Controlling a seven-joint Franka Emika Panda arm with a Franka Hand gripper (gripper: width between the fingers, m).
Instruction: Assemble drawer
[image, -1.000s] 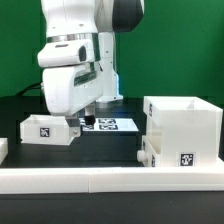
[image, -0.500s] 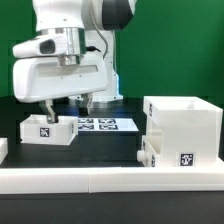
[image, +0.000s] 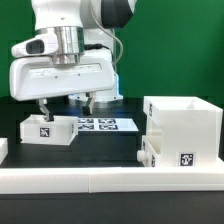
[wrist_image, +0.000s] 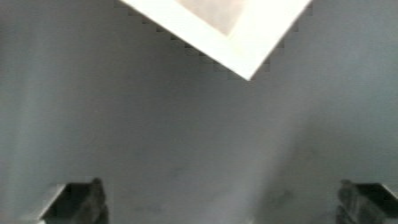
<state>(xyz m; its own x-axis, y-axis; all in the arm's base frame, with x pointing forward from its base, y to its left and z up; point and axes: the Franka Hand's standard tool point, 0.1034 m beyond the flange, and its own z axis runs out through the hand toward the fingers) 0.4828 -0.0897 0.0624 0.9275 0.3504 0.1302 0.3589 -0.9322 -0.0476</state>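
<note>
A low white tray (image: 47, 130) with a square tag stands on the black table at the exterior view's left. The tall hollow casing (image: 182, 122) stands at the right, with a second low white part (image: 148, 151) against its lower left side. My gripper (image: 65, 106) hangs just above and behind the left tray, open wide and empty. One fingertip (image: 42, 110) is over the tray's back edge. In the wrist view the gripper (wrist_image: 222, 205) shows two dark fingertips (wrist_image: 75, 200) far apart over bare grey table. A white corner (wrist_image: 222, 30) lies ahead; I cannot tell which part it belongs to.
The marker board (image: 103, 125) lies flat behind the tray, partly under my hand. A long low white rail (image: 110, 181) runs along the table's front edge. A small white piece (image: 3, 148) sits at the far left edge. A green wall stands behind.
My hand has swung toward the exterior view's left and turned, so its wide face is toward the camera and the fingers hang over the left tray. The parts have not moved.
</note>
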